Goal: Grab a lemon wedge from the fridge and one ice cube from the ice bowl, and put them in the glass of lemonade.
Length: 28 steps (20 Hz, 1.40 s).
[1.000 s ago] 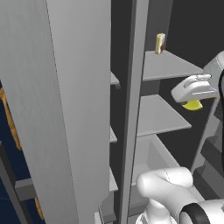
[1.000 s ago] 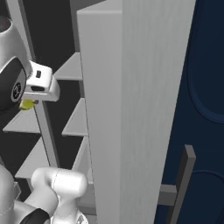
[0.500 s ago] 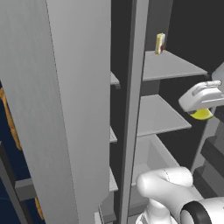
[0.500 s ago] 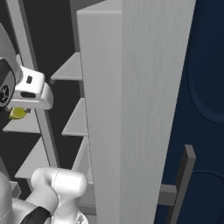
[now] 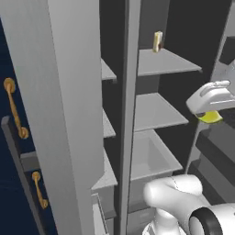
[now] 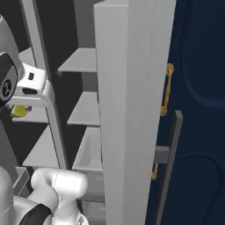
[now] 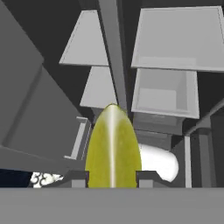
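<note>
A yellow-green lemon wedge sits clamped between my two dark fingertips in the hand view. My gripper hangs at the right of the left base view, outside the open fridge, with the lemon wedge poking out below the white hand. From the right base camera the lemon wedge shows under the hand at the far left, in front of the grey shelves. The ice bowl and the glass of lemonade are out of view.
The grey fridge door stands open edge-on. A slim pale-yellow container stands on the top shelf. A bin drawer lies below the shelves. Navy cabinets with gold handles flank the fridge.
My gripper has pulled back out of the fridge and dropped slightly, carrying the lemon wedge away from the shelves. The shelves and door have shifted in the base views.
</note>
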Available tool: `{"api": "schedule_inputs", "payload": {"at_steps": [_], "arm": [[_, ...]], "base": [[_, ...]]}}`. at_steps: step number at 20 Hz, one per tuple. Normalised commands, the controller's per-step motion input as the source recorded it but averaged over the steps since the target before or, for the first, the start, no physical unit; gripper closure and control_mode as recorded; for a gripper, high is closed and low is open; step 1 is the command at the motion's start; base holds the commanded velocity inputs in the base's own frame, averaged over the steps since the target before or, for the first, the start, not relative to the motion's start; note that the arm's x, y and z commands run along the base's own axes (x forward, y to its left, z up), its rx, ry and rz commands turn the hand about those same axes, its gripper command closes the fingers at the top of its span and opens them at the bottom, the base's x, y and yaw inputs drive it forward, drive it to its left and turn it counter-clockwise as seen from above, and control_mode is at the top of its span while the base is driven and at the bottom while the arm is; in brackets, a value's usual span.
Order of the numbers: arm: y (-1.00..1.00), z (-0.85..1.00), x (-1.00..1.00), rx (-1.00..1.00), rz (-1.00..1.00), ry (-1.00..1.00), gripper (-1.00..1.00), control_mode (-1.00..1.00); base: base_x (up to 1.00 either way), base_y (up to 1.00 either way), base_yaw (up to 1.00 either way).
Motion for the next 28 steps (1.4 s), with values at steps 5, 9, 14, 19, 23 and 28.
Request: {"api": "schedule_inputs", "payload": {"at_steps": [5,9,14,19,23,28], "arm": [[0.0,0.0,0.0,0.0,0.0,0.0,1.0,1.0],[0.0,0.0,0.0,0.0,0.0,0.0,1.0,1.0],[0.0,0.0,0.0,0.0,0.0,0.0,1.0,1.0],[0.0,0.0,0.0,0.0,0.0,0.0,1.0,1.0],[0.0,0.0,0.0,0.0,0.0,0.0,1.0,1.0],[0.0,0.0,0.0,0.0,0.0,0.0,1.0,1.0]], "base": [[-1.0,-0.17,-0.05],[-1.0,-0.12,0.0],[-1.0,0.0,0.09],[-0.74,0.42,0.66],[-0.06,0.57,0.91],[0.11,0.72,0.65]]}}
